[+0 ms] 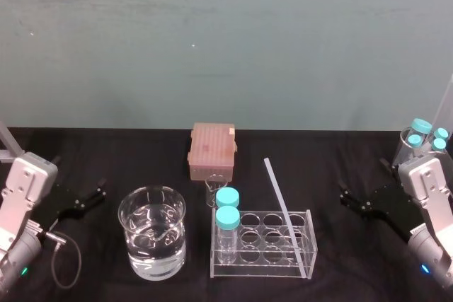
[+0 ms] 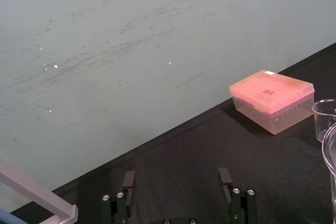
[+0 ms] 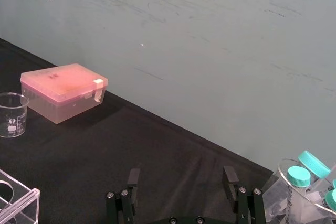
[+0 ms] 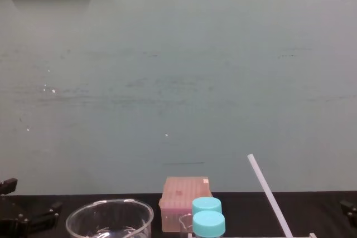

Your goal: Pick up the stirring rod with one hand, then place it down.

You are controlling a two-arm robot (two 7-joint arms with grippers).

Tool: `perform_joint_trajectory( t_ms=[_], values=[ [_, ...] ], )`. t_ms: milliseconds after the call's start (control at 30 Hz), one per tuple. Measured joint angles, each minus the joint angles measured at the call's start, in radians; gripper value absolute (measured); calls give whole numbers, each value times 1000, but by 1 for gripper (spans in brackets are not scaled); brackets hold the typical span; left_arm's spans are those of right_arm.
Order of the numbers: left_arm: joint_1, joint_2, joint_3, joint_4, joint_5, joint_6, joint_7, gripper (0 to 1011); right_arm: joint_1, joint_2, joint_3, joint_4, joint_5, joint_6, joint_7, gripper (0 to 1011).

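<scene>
Pre-pick step: stirring rod [image 1: 285, 213] is leaning across the rack's [image 1: 263, 242] 3 o'clock side, top tipping toward 11, w/ left end effector [image 1: 95, 194] and right end effector [image 1: 348, 199] both sitting wide open, empty, at 9 & 3 o'clock; next, prob. the right one reaching in, pinching mid-rod.

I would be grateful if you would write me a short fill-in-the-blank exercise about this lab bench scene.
1. The stirring rod lies across the clear rack's ____ side.
2. The rack holds ____ blue-capped bottles.
3. The lidded box behind the rack is ____.
4. The left gripper and right gripper are both ____, holding nothing.
Missing words: right; two; pink; open.
</scene>
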Motion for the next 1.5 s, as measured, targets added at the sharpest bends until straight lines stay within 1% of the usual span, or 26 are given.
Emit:
perform_joint_trajectory(
  t_ms=[200, 333, 467, 600, 633, 733, 767, 800, 833, 967, 1000, 1033, 1067, 1167, 1200, 1233, 1267, 1367, 1400, 1467, 1500],
  values=[
    [0, 0, 0, 0, 0, 0, 0, 1005, 0, 0, 0, 0, 0, 0, 0, 1003],
    [0, 0, 0, 0, 0, 0, 0, 1005, 3, -7, 17, 0, 9, -7, 17, 1003],
    [0, 0, 0, 0, 0, 0, 0, 1005, 13, -14, 42, -22, 41, 5, 46, 1003],
    [0, 0, 0, 0, 0, 0, 0, 1005, 25, -12, 72, -72, 91, 50, 90, 1003],
    [0, 0, 0, 0, 0, 0, 0, 1005, 32, -5, 89, -103, 124, 86, 117, 1003],
    [0, 0, 0, 0, 0, 0, 0, 1005, 42, 11, 108, -150, 168, 147, 161, 1003],
    [0, 0, 0, 0, 0, 0, 0, 1005, 49, 26, 123, -184, 201, 191, 197, 1003],
    [0, 0, 0, 0, 0, 0, 0, 1005, 52, 35, 130, -202, 218, 213, 216, 1003],
    [0, 0, 0, 0, 0, 0, 0, 1005, 59, 53, 143, -235, 251, 260, 254, 1003],
    [0, 0, 0, 0, 0, 0, 0, 1005, 66, 85, 170, -296, 302, 344, 307, 1003],
    [0, 0, 0, 0, 0, 0, 0, 1005, 67, 99, 182, -325, 323, 388, 327, 1003],
    [0, 0, 0, 0, 0, 0, 0, 1005, 67, 106, 188, -340, 333, 410, 333, 1003],
    [0, 0, 0, 0, 0, 0, 0, 1005, 64, 119, 202, -374, 354, 459, 338, 1003],
    [0, 0, 0, 0, 0, 0, 0, 1005, 53, 135, 219, -423, 396, 545, 336, 1003],
    [0, 0, 0, 0, 0, 0, 0, 1005, 44, 145, 230, -455, 425, 597, 329, 1003],
    [0, 0, 0, 0, 0, 0, 0, 1005, 40, 149, 235, -469, 440, 624, 323, 1003],
    [0, 0, 0, 0, 0, 0, 0, 1005, 31, 155, 242, -492, 467, 668, 311, 1003],
    [0, 0, 0, 0, 0, 0, 0, 1005, 18, 161, 247, -521, 501, 729, 291, 1003],
    [0, 0, 0, 0, 0, 0, 0, 1005, 12, 161, 247, -534, 521, 766, 274, 1003],
    [0, 0, 0, 0, 0, 0, 0, 1005, 9, 158, 244, -542, 534, 795, 257, 1003],
    [0, 0, 0, 0, 0, 0, 0, 1005, 8, 153, 237, -546, 545, 821, 238, 1003]
  ],
)
